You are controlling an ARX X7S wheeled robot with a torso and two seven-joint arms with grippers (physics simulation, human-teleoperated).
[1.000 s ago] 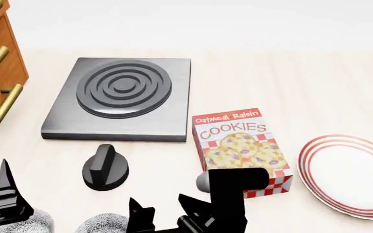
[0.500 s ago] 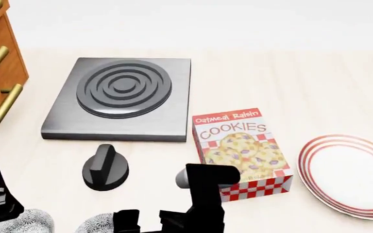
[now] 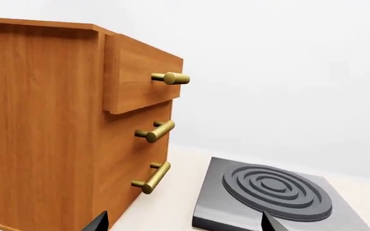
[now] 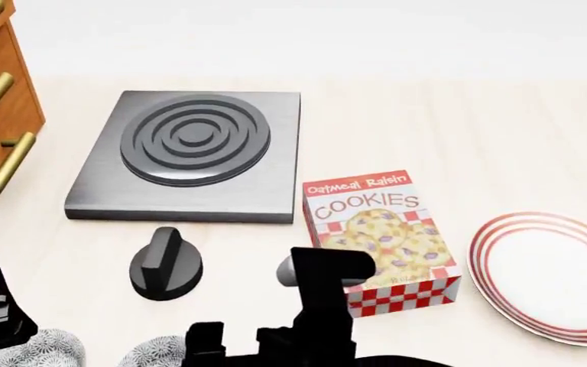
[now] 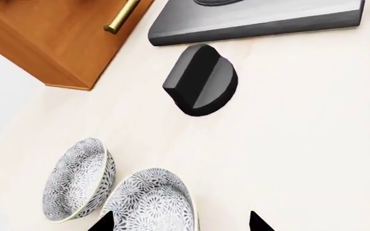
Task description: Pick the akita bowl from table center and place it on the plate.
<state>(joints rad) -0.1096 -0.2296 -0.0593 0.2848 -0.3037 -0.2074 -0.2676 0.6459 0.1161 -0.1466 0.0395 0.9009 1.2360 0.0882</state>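
Beside its identical twin at the table's near edge, the speckled grey-black akita bowl [image 5: 151, 202] is framed by the right gripper [image 5: 179, 222], fingers spread wide; the red-ringed white plate [image 4: 553, 275] lies well apart. Left gripper [image 3: 181, 225] is likewise spread, empty.

Plain white wall [image 3: 288, 72]; pale tabletop [image 4: 457, 130]; wooden drawer cabinet [image 3: 56, 125], brass handles [image 3: 154, 131].

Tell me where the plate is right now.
In the head view the plate lies at the table's right edge, empty, just right of the cookie box.
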